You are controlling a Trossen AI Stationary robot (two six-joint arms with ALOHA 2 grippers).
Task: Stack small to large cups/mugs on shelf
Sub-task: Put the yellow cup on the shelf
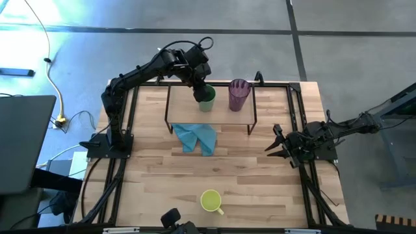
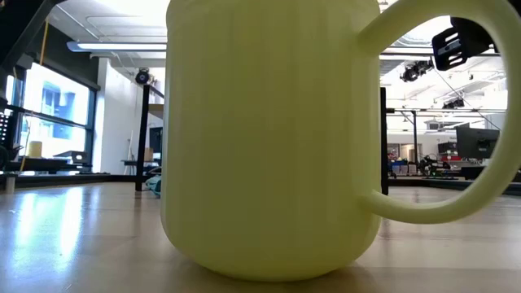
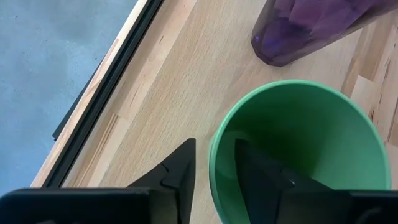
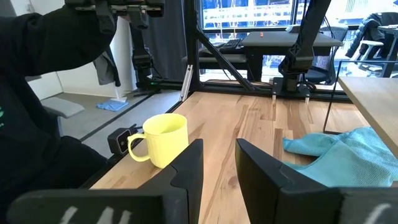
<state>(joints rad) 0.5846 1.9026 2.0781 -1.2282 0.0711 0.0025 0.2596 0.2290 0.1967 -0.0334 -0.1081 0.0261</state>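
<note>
The green cup [image 1: 207, 99] stands on the shelf [image 1: 182, 97] at the table's far side. The purple tumbler [image 1: 238, 95] stands upright just to its right. My left gripper [image 1: 203, 93] reaches down onto the green cup's rim and is opening. The purple tumbler [image 3: 311, 28] also shows beyond the cup in the left wrist view. The yellow-green mug [image 1: 210, 200] sits upright on the tabletop near the near edge and fills the low view [image 2: 269, 138]. My right gripper [image 1: 276, 148] waits open at the table's right side, pointing left. My left gripper straddles the green cup's wall at the rim [image 3: 214, 155], with one finger [image 3: 261, 177] inside the cup and the other finger [image 3: 177, 171] outside. The fingers come from above, pointing down. The cup stays upright. Its base rests on the shelf.
A light blue cloth [image 1: 197, 136] lies crumpled on the tabletop just in front of the shelf. Black rails [image 1: 130, 123] run along the table's left and right sides. A person in dark clothing [image 4: 37, 93] is at the table's near side. Bare wood lies between the cloth and the mug.
</note>
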